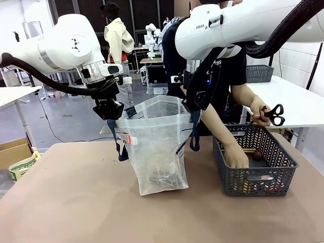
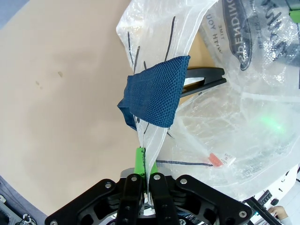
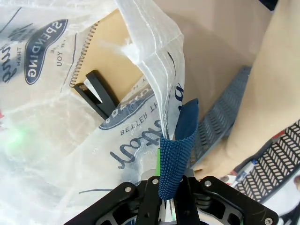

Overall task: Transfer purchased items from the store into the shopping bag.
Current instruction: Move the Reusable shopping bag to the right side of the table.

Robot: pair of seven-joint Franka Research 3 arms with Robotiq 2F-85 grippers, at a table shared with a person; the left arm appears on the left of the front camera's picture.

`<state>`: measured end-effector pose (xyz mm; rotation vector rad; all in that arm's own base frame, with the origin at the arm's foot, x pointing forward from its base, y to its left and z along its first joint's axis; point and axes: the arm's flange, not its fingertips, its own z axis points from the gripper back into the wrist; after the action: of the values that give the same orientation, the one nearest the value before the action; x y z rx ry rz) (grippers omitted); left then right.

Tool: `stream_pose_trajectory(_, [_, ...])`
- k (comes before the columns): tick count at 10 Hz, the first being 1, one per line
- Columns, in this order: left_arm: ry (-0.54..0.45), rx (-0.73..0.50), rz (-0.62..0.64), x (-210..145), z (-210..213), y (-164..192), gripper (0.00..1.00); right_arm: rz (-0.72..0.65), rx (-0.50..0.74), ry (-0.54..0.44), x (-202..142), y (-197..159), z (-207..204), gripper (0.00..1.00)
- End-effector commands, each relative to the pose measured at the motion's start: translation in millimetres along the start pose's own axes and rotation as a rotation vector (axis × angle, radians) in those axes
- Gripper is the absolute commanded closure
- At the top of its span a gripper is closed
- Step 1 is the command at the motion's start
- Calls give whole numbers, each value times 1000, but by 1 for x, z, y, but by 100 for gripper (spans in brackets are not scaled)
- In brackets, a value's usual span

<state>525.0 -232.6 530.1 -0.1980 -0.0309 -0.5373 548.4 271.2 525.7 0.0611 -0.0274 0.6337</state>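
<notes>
The translucent white shopping bag (image 1: 157,147) stands open mid-table, held up at both sides. My left gripper (image 1: 112,117) is shut on its left rim, and the left wrist view shows the gripper (image 2: 146,180) pinching the plastic below a navy strap (image 2: 154,96). My right gripper (image 1: 191,109) is shut on the right rim and strap (image 3: 178,154). Inside the bag lie a brown spiral notebook (image 3: 110,51) and a black item (image 3: 96,93). The dark grey store basket (image 1: 260,168) sits to the right. One hand of the person (image 1: 236,157) reaches into it; the other holds black scissors (image 1: 273,115).
A cardboard box (image 1: 12,152) and a green-white packet (image 1: 23,167) sit off the table's left edge. Another grey basket (image 1: 259,73) rests on a white table at the back right. The person's forearm (image 3: 267,93) passes close to my right gripper. Bare tabletop lies in front.
</notes>
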Motion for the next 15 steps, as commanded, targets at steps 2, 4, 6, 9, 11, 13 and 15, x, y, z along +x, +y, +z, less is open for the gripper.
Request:
stream_pose_trajectory(2, [0, 0, 2, 0, 0, 1, 100, -2, 0, -1, 1, -1, 0, 100])
stream_pose_trajectory(4, [0, 0, 2, 0, 0, 1, 100, -2, 0, -1, 1, -1, 0, 100])
stream_pose_trajectory(6, [0, 0, 2, 0, 0, 1, 100, -2, 0, -1, 1, -1, 0, 100])
stream_pose_trajectory(9, [0, 0, 2, 0, 0, 1, 100, -2, 0, -1, 1, -1, 0, 100])
stream_pose_trajectory(11, [0, 0, 2, 0, 0, 1, 100, -2, 0, -1, 1, -1, 0, 100])
stream_pose_trajectory(13, [0, 0, 2, 0, 0, 1, 100, -2, 0, -1, 1, -1, 0, 100])
stream_pose_trajectory(15, [0, 0, 2, 0, 0, 1, 100, -2, 0, -1, 1, -1, 0, 100])
